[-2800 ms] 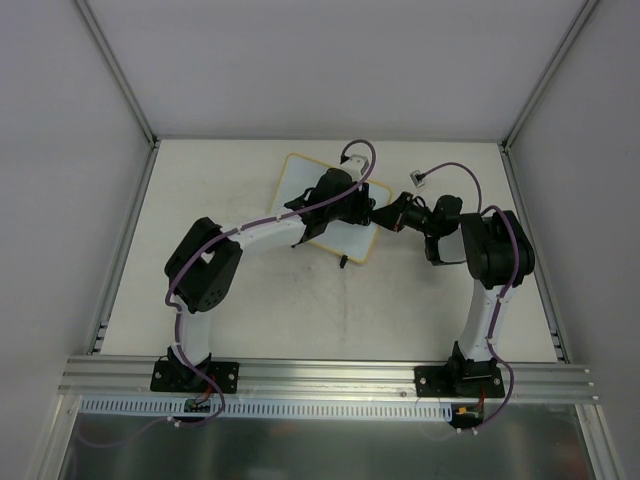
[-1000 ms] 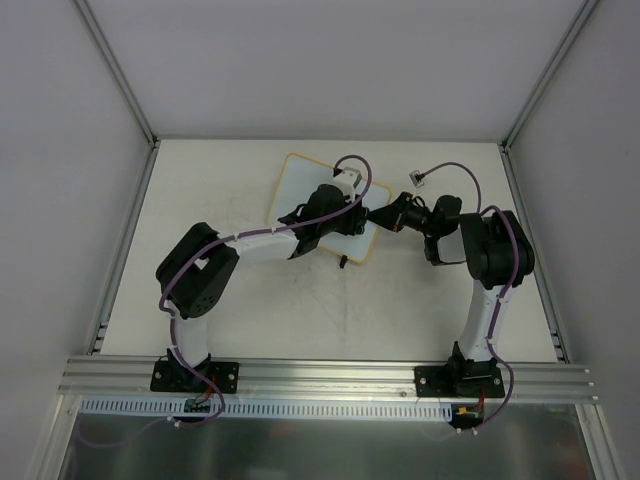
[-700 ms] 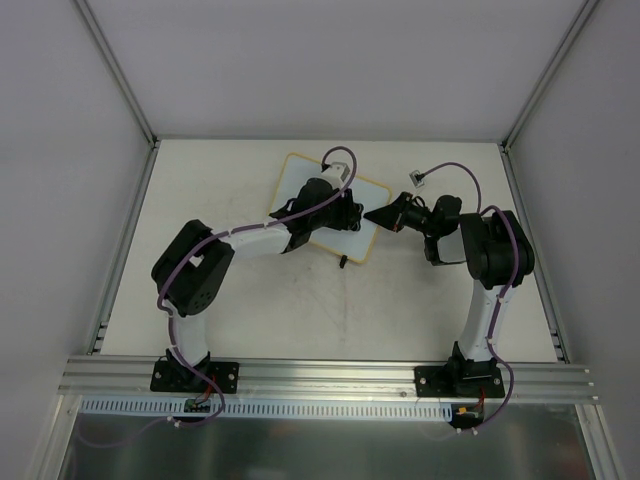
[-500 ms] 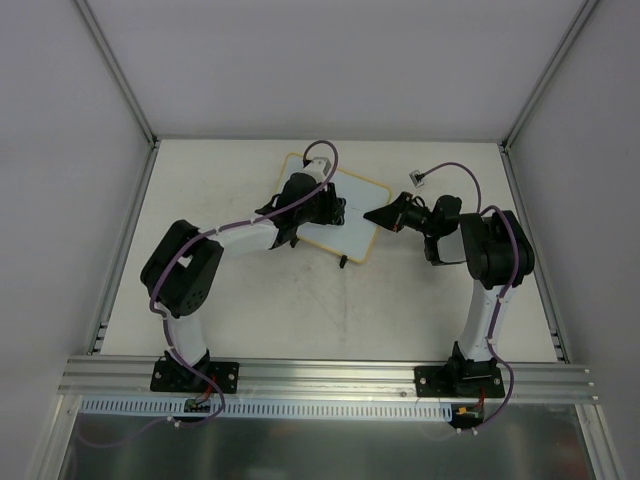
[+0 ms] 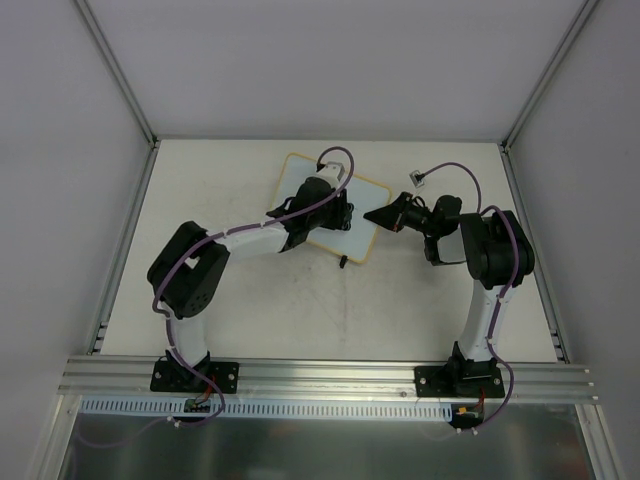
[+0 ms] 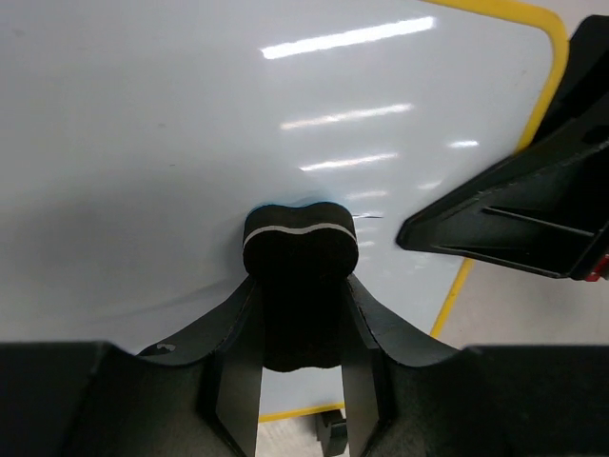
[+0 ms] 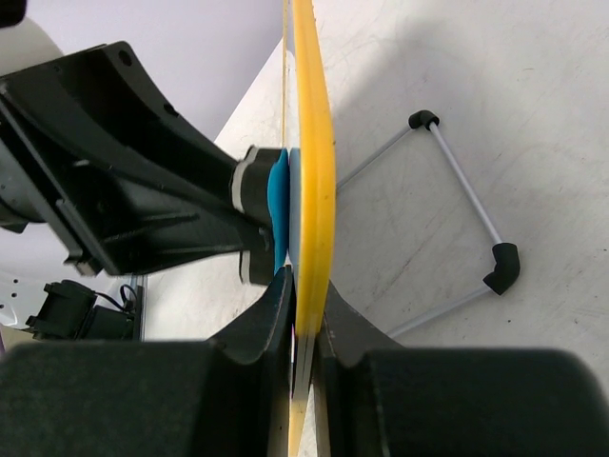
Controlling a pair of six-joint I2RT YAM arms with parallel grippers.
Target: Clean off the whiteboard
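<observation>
Desk (image 5: pixel 250 300) update: wiping stroke reverses on the whiteboard (image 5: pixel 364 208)

Nearest, the right gripper (image 7: pixel 306 309) pinches the board's yellow right edge, holding it where it has been throughout. A wire stand (image 7: pixel 463 190) lies on the desk just beside it. Beyond, the left gripper (image 6: pixel 301 286), clamped on the eraser (image 6: pixel 300 240), presses the pad to the white face. Over the last seconds it swept from beside the right gripper out to about the middle, and it now sits slightly back toward that gripper. Only a faint tick shows by the pad, so the wiping looks nearly finished.
</observation>
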